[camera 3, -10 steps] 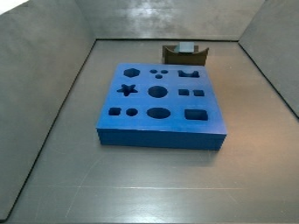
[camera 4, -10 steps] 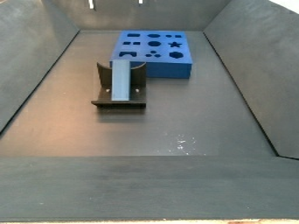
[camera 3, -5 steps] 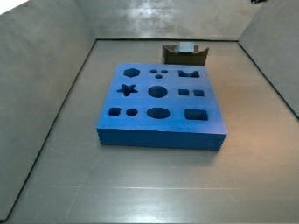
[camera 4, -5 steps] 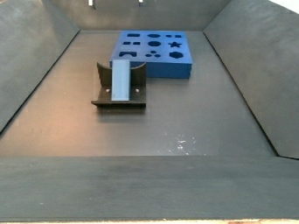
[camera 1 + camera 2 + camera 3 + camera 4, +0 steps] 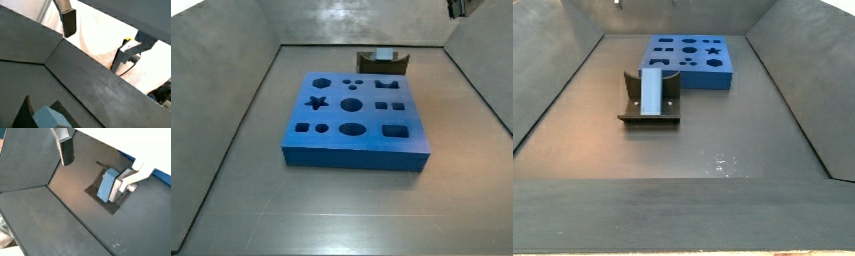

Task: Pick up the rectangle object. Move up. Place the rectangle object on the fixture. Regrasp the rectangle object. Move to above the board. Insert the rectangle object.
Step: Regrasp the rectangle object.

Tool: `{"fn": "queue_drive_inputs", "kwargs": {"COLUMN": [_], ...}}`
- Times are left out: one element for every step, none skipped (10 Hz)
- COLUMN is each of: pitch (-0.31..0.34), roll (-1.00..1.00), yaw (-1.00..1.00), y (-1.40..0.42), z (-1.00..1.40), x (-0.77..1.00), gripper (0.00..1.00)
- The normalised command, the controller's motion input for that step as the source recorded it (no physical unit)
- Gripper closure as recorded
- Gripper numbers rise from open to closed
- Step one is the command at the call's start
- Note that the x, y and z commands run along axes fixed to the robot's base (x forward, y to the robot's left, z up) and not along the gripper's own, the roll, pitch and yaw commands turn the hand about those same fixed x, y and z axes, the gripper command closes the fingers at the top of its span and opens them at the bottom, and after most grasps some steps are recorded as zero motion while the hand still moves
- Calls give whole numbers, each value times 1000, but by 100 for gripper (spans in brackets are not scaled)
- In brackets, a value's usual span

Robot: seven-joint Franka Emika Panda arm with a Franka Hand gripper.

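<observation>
The rectangle object [image 5: 649, 92] is a light grey-blue block lying lengthwise in the dark fixture [image 5: 627, 100], near the blue board [image 5: 690, 58]. It also shows in both wrist views, as the block [image 5: 106, 184] in its fixture [image 5: 113, 205] and as the block's end [image 5: 51, 118]. My gripper [image 5: 93, 175] hangs high above the fixture, open, with nothing between its fingers [image 5: 65, 150]. In a side view only its tip [image 5: 457, 8] shows at the upper edge, above the fixture [image 5: 392, 66] behind the board [image 5: 356, 118].
Sloping grey walls [image 5: 553, 90] enclose the dark floor [image 5: 714, 140] on all sides. The board has several shaped cutouts, among them a star [image 5: 317, 102].
The gripper's tip has turned further into a side view at the upper right. The block, fixture and board have not moved.
</observation>
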Motion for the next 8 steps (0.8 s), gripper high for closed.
{"fn": "queue_drive_inputs", "kwargs": {"pitch": [190, 166, 241, 193, 111, 34, -37, -133], "roll": [424, 341, 272, 246, 227, 199, 177, 159], "yaw": [149, 169, 284, 289, 281, 267, 242, 202], "y": [-38, -35, 73, 71, 64, 58, 56, 52], "z": [-9, -15, -1000, -1000, -1000, -1000, -1000, -1000], "x": [85, 78, 32, 36, 50, 61, 69, 81], "gripper": [0, 0, 0, 0, 0, 0, 0, 0]}}
